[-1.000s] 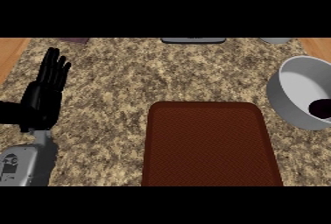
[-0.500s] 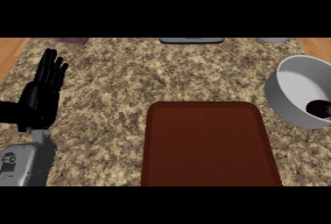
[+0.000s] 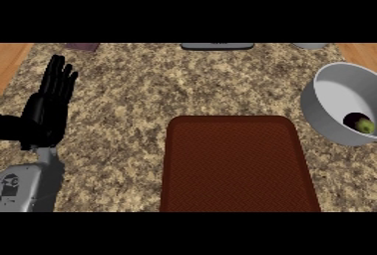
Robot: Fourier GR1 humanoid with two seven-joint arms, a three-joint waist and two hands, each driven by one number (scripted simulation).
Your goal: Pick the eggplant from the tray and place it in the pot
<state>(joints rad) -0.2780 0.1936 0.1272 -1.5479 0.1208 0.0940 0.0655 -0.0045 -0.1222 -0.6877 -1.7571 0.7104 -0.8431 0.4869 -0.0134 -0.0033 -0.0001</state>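
Note:
The eggplant (image 3: 358, 123), dark purple with a green end, lies inside the grey pot (image 3: 329, 102) at the right edge of the head view. A brown tray (image 3: 237, 164) sits in the middle near the counter's front, with nothing on it. My left hand (image 3: 48, 109) rests open at the left side, fingers straight and pointing up, far from both tray and pot. My right hand does not show.
A speckled granite counter (image 3: 140, 84) carries everything. A dark flat object (image 3: 217, 46) lies at the far edge, a purple item (image 3: 81, 46) at the far left, a grey item (image 3: 310, 45) at the far right. Wooden strips (image 3: 13, 57) flank the counter.
The view has shifted slightly, so the pot and the eggplant sit a little further left. The left hand has not moved.

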